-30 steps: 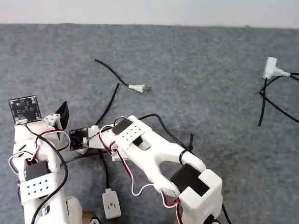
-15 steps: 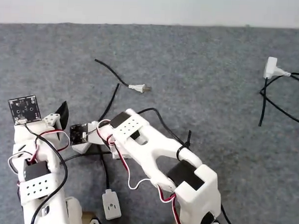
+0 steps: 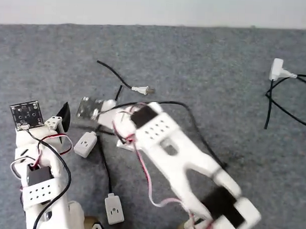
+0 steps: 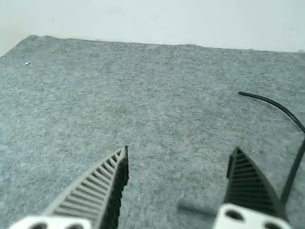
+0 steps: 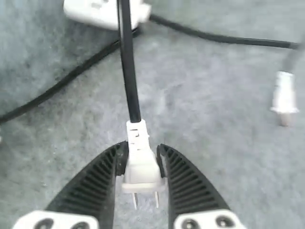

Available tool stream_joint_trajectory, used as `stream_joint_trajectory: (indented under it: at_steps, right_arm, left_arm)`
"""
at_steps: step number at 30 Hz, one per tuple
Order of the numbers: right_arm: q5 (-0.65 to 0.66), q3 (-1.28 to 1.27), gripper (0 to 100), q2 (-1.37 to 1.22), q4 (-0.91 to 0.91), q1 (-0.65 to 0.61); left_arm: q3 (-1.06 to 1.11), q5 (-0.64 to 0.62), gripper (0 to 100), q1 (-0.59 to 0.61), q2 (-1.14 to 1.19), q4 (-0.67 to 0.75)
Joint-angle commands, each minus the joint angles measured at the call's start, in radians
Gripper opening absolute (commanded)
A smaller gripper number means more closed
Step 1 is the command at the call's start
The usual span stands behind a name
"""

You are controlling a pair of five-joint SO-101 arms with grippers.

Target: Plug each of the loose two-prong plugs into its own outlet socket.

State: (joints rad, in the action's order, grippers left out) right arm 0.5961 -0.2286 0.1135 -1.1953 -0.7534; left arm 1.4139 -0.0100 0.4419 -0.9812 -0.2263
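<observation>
My right gripper [image 5: 141,183] is shut on a white two-prong plug [image 5: 140,164], whose black cord [image 5: 126,57] runs off toward a white outlet socket [image 5: 102,12]. In the high view the right gripper [image 3: 95,112] hangs over the mat's left-centre, just beyond that socket [image 3: 85,144]. A second socket [image 3: 113,207] lies near the front edge. Another loose plug [image 3: 141,90] on a short black cord lies farther back and appears again [image 5: 283,98]. My left gripper [image 4: 176,183] is open over bare mat at the front left [image 3: 64,116].
Grey felt mat [image 3: 205,71] covers the table. At the far right a white socket [image 3: 276,69] has a plug and black cords [image 3: 274,106] attached. Black cords cross the mat between my two arms [image 3: 103,158]. A thin black cord [image 4: 281,112] lies ahead of the left gripper.
The right arm rose almost straight up from the mat, carrying the plug and uncovering the white socket it had been over. The left arm stayed put.
</observation>
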Motion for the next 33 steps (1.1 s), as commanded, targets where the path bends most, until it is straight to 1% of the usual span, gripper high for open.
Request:
stream_joint_trajectory:
  at_steps: [1,4,7,11,15,18,21,27,33]
  right_arm:
    - [-0.098,0.008,0.9,0.255,-0.067,0.010]
    - [-0.146,0.008,0.9,0.412,-0.150,-0.021]
    - [-0.184,0.005,0.9,0.541,-0.225,-0.019]
    - [-0.259,-0.074,0.9,0.720,-0.231,0.048]
    - [-0.299,-0.261,0.9,0.917,-0.140,0.188]
    - [-0.301,-0.468,0.9,1.081,-0.022,0.306]
    - [-0.302,-0.669,0.9,1.248,0.099,0.384]
    - [-0.384,-0.913,0.9,1.538,0.229,0.456]
    - [-0.391,-1.073,0.9,1.705,0.351,0.521]
  left_arm:
    - [0.002,-0.008,32,-0.015,-0.011,0.040]
    - [0.005,-0.008,32,-0.015,-0.011,0.054]
    - [0.005,-0.008,32,-0.015,-0.011,0.054]
    - [0.005,-0.008,32,-0.014,-0.011,0.052]
    - [0.005,-0.008,32,-0.012,-0.011,0.052]
    - [0.005,-0.008,32,-0.011,-0.011,0.052]
    - [0.005,0.002,32,-0.011,-0.011,0.054]
    - [0.005,0.021,32,-0.017,-0.011,0.055]
    - [0.005,0.023,32,-0.017,-0.011,0.055]
